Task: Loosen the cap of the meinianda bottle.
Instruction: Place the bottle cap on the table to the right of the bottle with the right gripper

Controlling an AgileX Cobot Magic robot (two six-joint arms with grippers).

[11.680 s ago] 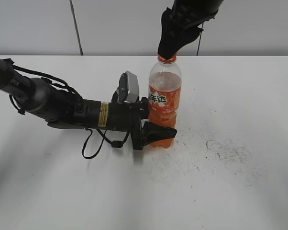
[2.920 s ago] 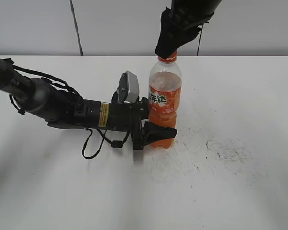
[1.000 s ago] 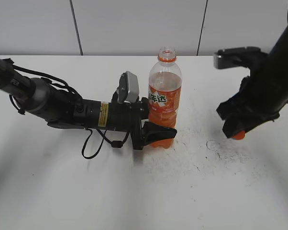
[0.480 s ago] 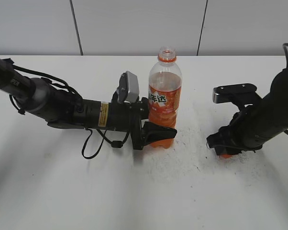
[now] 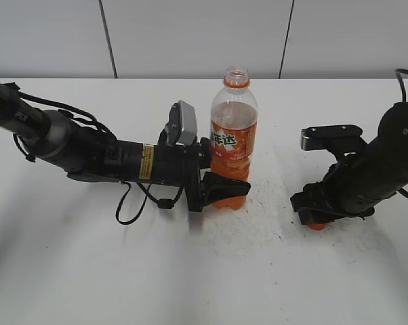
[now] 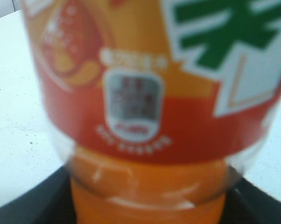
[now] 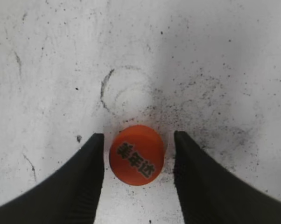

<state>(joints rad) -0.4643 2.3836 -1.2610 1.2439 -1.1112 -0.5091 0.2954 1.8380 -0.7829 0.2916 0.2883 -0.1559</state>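
Note:
The meinianda bottle (image 5: 233, 135) stands upright at the table's middle, its neck open with no cap on it. My left gripper (image 5: 219, 189) is shut on the bottle's lower body; in the left wrist view the bottle (image 6: 145, 93) fills the frame between the dark fingers (image 6: 24, 207). The orange cap (image 7: 136, 155) lies on the table, printed top up, between the jaws of my right gripper (image 7: 138, 140), with a small gap on each side. In the exterior view the cap (image 5: 317, 226) peeks out under the right gripper (image 5: 319, 218), to the right of the bottle.
The white table (image 5: 190, 271) carries dark scuff marks and specks around the cap (image 7: 126, 88). The left arm (image 5: 75, 145) lies low across the table's left half with a loose cable loop (image 5: 133, 203). A wall stands behind.
My right gripper took the cap off the bottle's neck, carried it right and down to the table. Its jaws now stand apart from the cap. The left arm and bottle have not moved.

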